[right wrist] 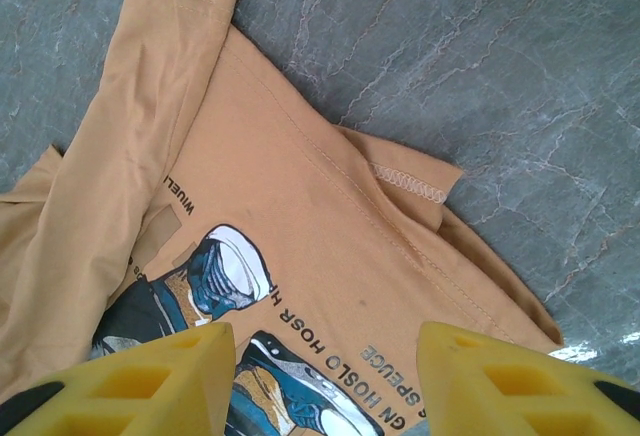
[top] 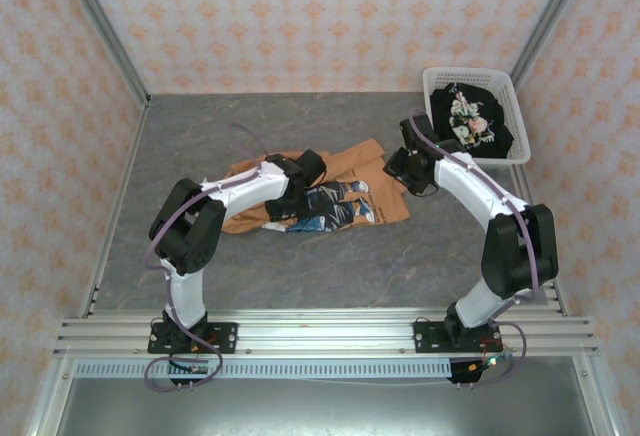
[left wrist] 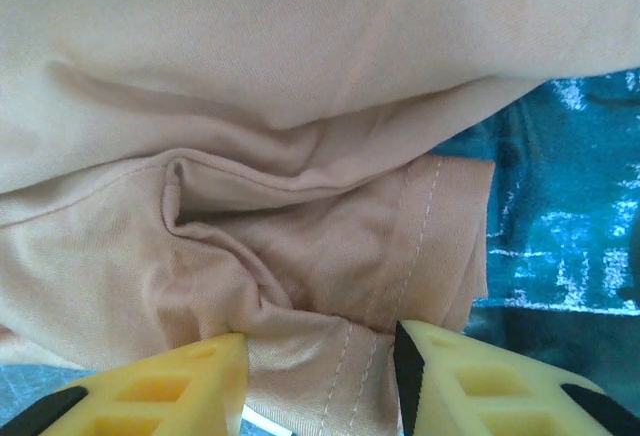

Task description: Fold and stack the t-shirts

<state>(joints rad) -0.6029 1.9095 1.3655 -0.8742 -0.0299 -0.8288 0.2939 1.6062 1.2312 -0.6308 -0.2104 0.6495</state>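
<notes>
The light orange-tan t-shirt (top: 350, 168) lies crumpled on the grey table, its blue-and-white shoe print (top: 335, 206) facing up. My left gripper (top: 292, 206) is down on its left part. In the left wrist view its jaws (left wrist: 320, 371) stand apart, open, astride a stitched sleeve hem (left wrist: 410, 256). The cloth between them lies flat, with folds bunched ahead. My right gripper (top: 397, 169) hovers open over the shirt's right edge. Between its yellow fingers (right wrist: 325, 366) I see only the printed chest (right wrist: 300, 216). The black floral t-shirt (top: 470, 121) lies in the basket.
The white lattice basket (top: 432, 78) stands at the back right corner, against the wall. Bare grey table (right wrist: 450, 56) runs beyond the shirt's hem and shows in front of the shirt (top: 330, 266). Patterned walls close in three sides.
</notes>
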